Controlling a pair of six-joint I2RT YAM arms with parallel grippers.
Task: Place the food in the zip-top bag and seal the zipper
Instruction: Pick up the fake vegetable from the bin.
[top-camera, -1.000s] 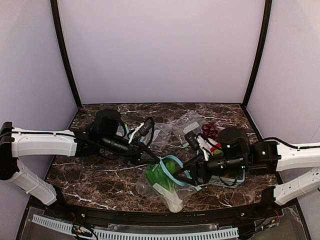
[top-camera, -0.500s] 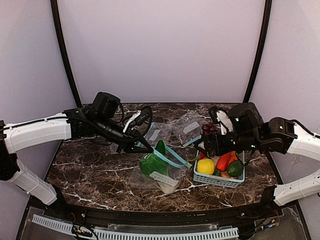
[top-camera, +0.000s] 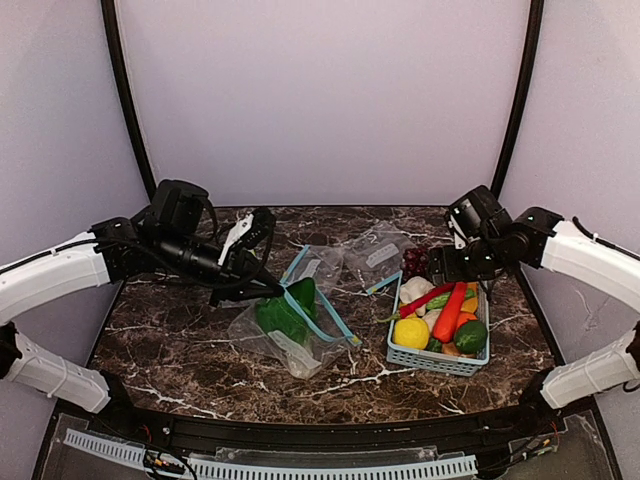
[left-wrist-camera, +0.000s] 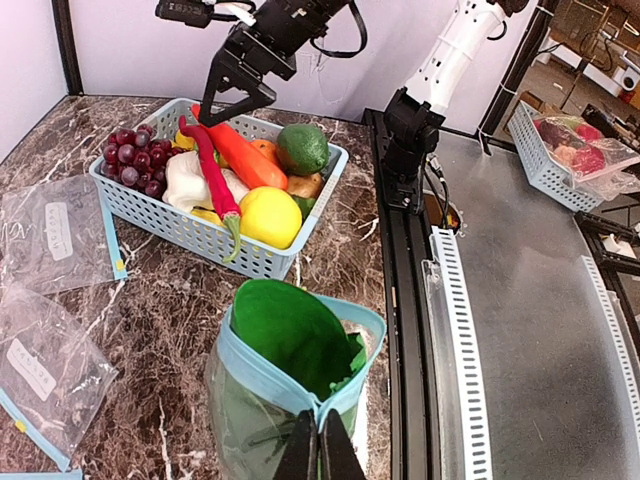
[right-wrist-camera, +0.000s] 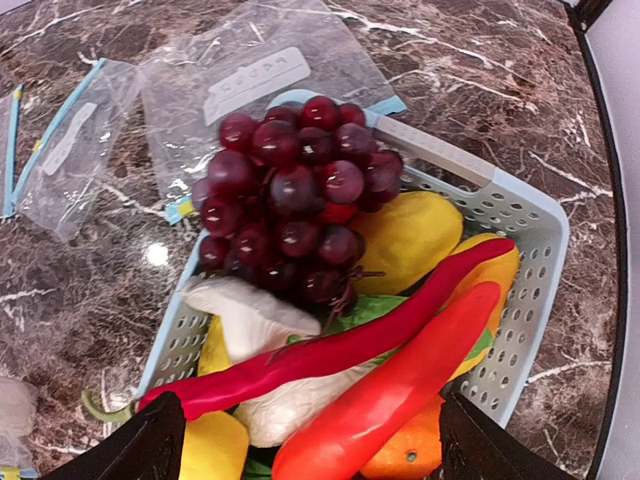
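Clamping the zipper (left-wrist-camera: 262, 372), the left pincer (left-wrist-camera: 320, 445) shows its grip both wrist-side and from above.

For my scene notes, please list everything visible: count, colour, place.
zip-top bag: one, clear, table centre
zipper: one, light blue, bag's mouth
leafy vegetable: one, green, inside bag
smaller bags: at least two, clear, table's rear
basket: one, light blue, table's right
grapes: one bunch, purple, in basket
lemon: one, yellow, in basket
avocado: one, green, in basket
chili: one, red, in basket
tapered vegetable: one, red-orange, in basket
mushroom: one, white, in basket
left arm: one, white, jaws shut on bag's rim
right arm: one, white, jaws open above basket
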